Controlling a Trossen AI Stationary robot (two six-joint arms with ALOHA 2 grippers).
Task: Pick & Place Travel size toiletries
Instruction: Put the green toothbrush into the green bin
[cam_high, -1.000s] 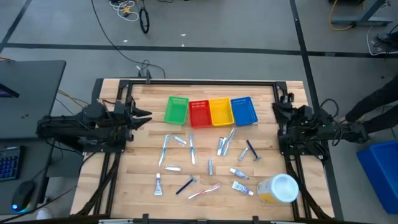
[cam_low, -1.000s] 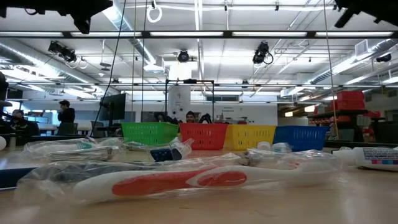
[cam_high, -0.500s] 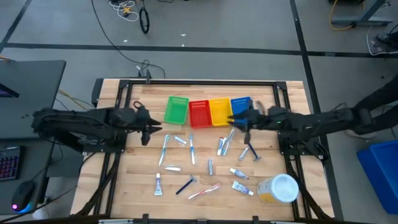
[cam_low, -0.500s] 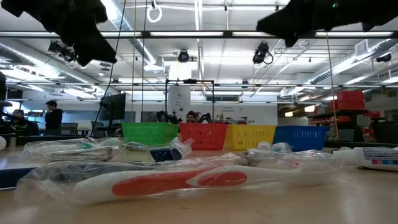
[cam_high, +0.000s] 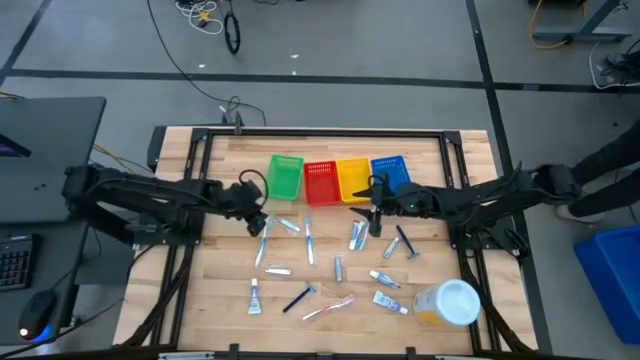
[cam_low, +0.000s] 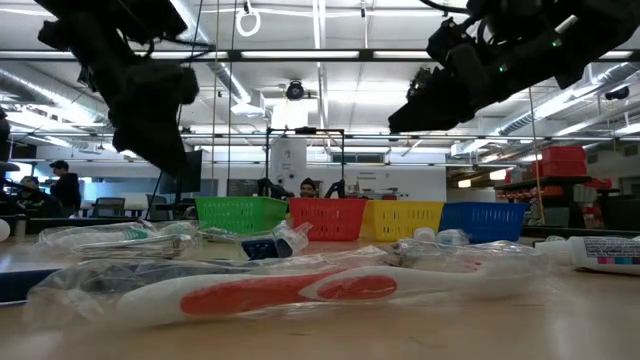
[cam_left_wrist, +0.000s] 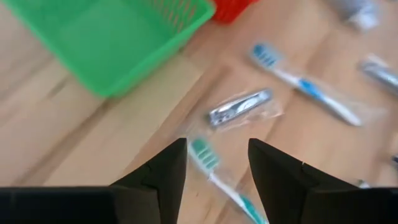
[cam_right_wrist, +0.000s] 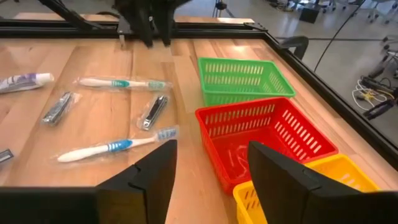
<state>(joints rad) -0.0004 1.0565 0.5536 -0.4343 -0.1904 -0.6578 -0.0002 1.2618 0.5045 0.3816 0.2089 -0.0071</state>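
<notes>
Right now I have both arms reaching in over the bench (cam_high: 220, 300) from either side. My left tool (cam_high: 258, 222) hangs above the wood with its fingers apart and nothing between them; straight below it in the left wrist view lies a green-bristled toothbrush (cam_left_wrist: 221, 180) in a clear wrapper. Just beyond that toothbrush sits a silvery nail clipper (cam_left_wrist: 239, 107) in its own wrapper, and farther on a blue-bristled toothbrush (cam_left_wrist: 305, 84). The green basket (cam_left_wrist: 118, 43) is ahead of this tool and to one side, with the corner of the red basket (cam_left_wrist: 229, 7) next to it.

My right tool (cam_high: 376, 215) hovers off the bench just in front of the yellow basket (cam_high: 354, 178) and the blue basket (cam_high: 392, 176), also spread wide and empty. Under and just past it on the bench is a small cluster of wrapped silvery pieces (cam_high: 358, 235), with a dark blue razor (cam_high: 406, 242) to its outer side. Through its wrist camera I see, across the bench, a blue toothbrush (cam_right_wrist: 112, 147), a second clipper (cam_right_wrist: 153, 111) and a white tube (cam_right_wrist: 25, 81) whose print I cannot read.

The rest of the toiletries are scattered nearer the front edge: small white-blue tubes (cam_high: 385, 279), another razor (cam_high: 297, 297) and a pink toothbrush (cam_high: 328, 307). From the low view that pink toothbrush (cam_low: 290, 288) fills the foreground; a tube (cam_low: 605, 250) at the far right carries lettering too small to make out. The big yellow jar with the white lid (cam_high: 447, 303) stands well clear of both tools.
</notes>
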